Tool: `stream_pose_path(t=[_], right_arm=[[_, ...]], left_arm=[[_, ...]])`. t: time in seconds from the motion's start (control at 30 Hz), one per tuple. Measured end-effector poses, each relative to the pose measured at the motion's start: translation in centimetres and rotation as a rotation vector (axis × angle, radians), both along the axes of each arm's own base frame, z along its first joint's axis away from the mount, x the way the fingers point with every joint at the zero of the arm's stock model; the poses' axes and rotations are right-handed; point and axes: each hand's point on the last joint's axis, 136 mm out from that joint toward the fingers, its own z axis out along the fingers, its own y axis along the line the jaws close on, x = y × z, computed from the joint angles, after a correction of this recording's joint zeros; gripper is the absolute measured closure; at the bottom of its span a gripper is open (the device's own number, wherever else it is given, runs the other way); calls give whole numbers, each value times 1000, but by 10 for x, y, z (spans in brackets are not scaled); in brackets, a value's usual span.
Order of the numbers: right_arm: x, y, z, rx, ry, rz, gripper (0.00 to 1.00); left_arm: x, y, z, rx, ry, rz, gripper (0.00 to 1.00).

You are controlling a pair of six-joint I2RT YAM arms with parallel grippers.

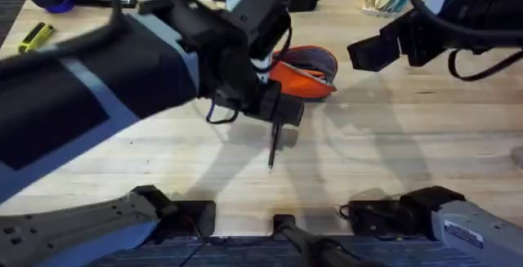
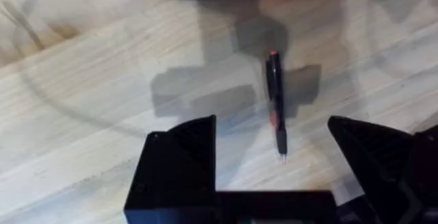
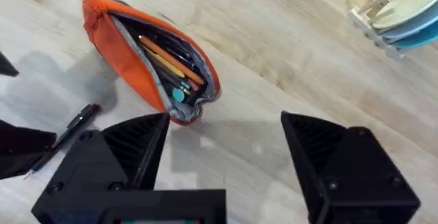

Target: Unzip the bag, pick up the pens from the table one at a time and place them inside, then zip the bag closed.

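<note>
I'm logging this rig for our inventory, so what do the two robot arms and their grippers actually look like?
The left arm is black with a grey band on its large link, and thin black cables loop beside its wrist. The left gripper has broad, angular black fingers. The right arm is also black, with a thick black cable curving over it. The right gripper has matching wedge-shaped black fingers. The two separate idle arms at the near edge are grey, and the right one carries a white label.

Overhead looks down and forward over the pale wooden plank table [image 1: 392, 161]. Both wrist cameras sit close above it, sharing the slim black pen [image 2: 275, 101] and the oval orange fabric pouch [image 3: 130, 63].
</note>
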Motion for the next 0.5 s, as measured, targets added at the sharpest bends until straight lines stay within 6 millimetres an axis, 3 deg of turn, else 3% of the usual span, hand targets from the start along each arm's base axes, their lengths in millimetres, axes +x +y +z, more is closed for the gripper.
stream_pose_path(t=[0.23,0.4,0.5], right_arm=[[0,0,0,-1,0,1,5],[0,0,0,-1,0,1,4],[-1,0,-1,-1,3,1,4]], left_arm=[[-9,4,-15,16,34,11,6],[-6,-5,-14,-4,12,-2,6],[-11,-12,-25,18,37,-32,6]])
